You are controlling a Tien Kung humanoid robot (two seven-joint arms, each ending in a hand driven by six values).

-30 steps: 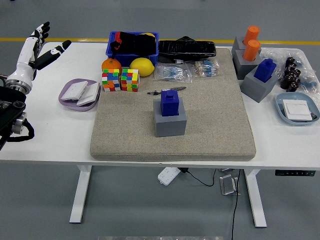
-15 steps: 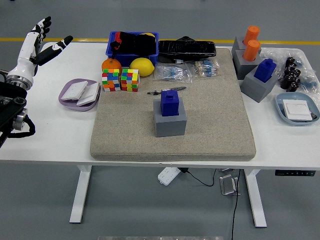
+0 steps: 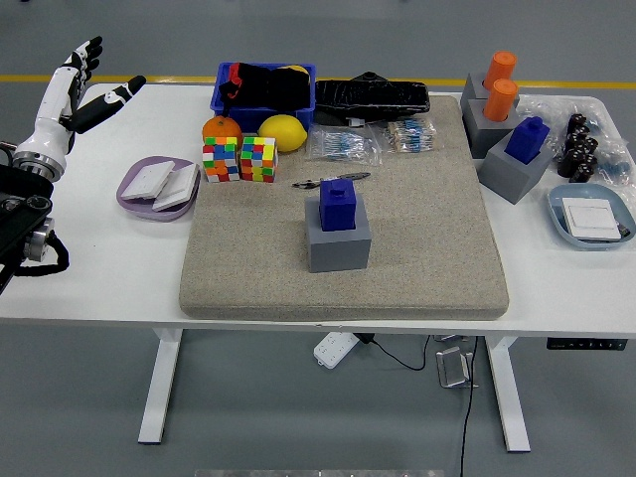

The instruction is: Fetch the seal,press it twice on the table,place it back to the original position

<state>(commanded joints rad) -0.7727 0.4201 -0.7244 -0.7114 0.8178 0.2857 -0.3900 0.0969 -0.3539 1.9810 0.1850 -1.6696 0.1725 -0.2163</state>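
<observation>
A blue seal (image 3: pixel 338 203) stands upright in a grey block holder (image 3: pixel 339 239) in the middle of the beige mat (image 3: pixel 427 258). My left hand (image 3: pixel 75 89) is raised at the far left, over the table's left end, fingers spread and holding nothing. It is far from the seal. My right arm is out of view.
A second blue seal (image 3: pixel 527 138) in a grey holder and two orange seals (image 3: pixel 500 84) stand at the back right. Two colour cubes (image 3: pixel 239 159), an orange, a lemon (image 3: pixel 282 132), a blue bin (image 3: pixel 262 87), a purple dish (image 3: pixel 157 187) and a blue tray (image 3: pixel 592 216) lie around the mat.
My left hand has risen slightly and shifted a little away from the left edge. Nothing on the table has moved.
</observation>
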